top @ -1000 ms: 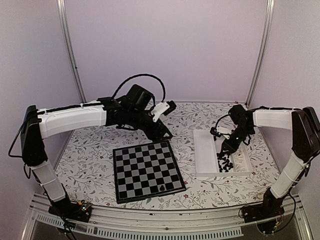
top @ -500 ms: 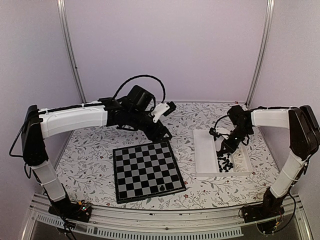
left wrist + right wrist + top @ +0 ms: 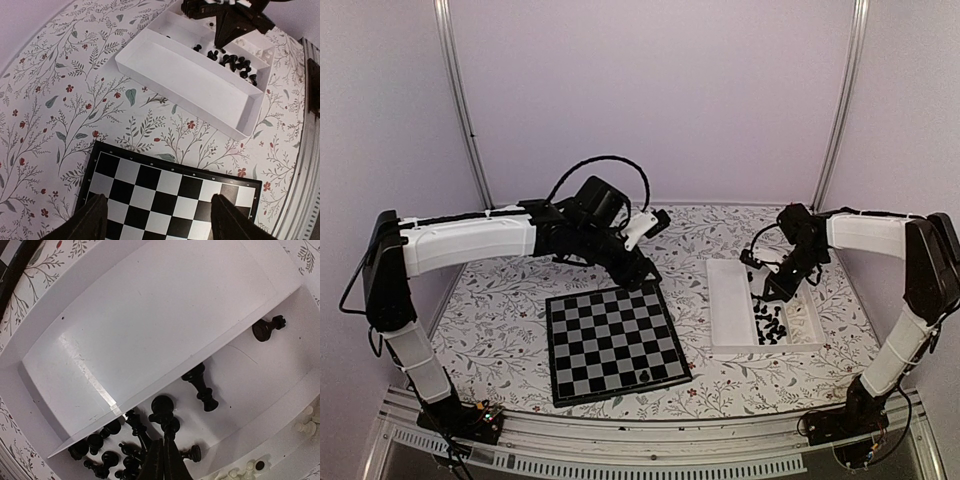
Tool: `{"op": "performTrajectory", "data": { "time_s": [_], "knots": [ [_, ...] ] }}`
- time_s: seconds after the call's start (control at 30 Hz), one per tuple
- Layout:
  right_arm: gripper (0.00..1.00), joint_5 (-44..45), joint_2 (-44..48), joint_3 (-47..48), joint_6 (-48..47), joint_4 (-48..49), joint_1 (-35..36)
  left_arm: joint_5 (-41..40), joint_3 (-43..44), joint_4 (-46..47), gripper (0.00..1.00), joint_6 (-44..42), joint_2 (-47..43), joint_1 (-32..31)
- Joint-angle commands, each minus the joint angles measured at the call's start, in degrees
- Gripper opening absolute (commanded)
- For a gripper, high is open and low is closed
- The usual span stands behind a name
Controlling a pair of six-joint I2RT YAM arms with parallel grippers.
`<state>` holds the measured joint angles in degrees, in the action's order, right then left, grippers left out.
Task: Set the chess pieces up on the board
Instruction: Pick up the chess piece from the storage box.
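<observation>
Chess pieces (image 3: 112,452), black, heaped in white tray (image 3: 125,330), right of board (image 3: 615,340). Right fingers (image 3: 159,460) shut, tips at one black piece (image 3: 165,415) in tray. Left fingers (image 3: 92,220) spread wide over board's far edge.

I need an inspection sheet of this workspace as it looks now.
Surface: floral cloth.
Job's things: board carries a lone piece near its front edge; other black chess pieces lie in the white tray.
Clutter: cream pieces in a separate tray compartment.
Grippers: left gripper open over the board's far edge, holding nothing; right gripper shut in the tray, tips at a black piece, grip unclear.
Cables: black cable loops above the left wrist.
Surroundings: plain pale walls.
</observation>
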<state>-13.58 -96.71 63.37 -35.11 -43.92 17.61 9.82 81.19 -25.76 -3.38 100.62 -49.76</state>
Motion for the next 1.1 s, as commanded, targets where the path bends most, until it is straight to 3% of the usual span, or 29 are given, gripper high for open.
{"op": "performTrajectory", "data": {
  "time_s": [0.0, 0.2, 0.37, 0.83, 1.07],
  "knots": [
    [0.05, 0.75, 2.65, 0.91, 1.05, -1.28, 0.23, 0.5, -0.81, 0.96, 0.73, 0.06, -0.39, 0.19],
    [0.22, -1.06, 0.99, 0.7, 2.13, 0.04, 0.46, 0.73, -1.15, 0.97, 0.73, 0.19, -0.69, 0.19],
    [0.27, -0.67, -1.79, 1.47, 2.15, 1.22, 1.18, 0.13, -1.51, 0.56, 0.73, -0.07, -1.29, 0.19],
    [0.26, 0.05, -6.86, 2.94, 1.98, 3.39, 1.34, -0.25, -1.57, 0.33, 0.73, -0.11, -0.8, 0.27],
    [0.12, 0.03, -6.3, 3.15, 2.05, 2.31, 1.32, -0.06, -1.6, 0.27, 0.73, -0.05, -0.89, 0.27]
  ]
}}
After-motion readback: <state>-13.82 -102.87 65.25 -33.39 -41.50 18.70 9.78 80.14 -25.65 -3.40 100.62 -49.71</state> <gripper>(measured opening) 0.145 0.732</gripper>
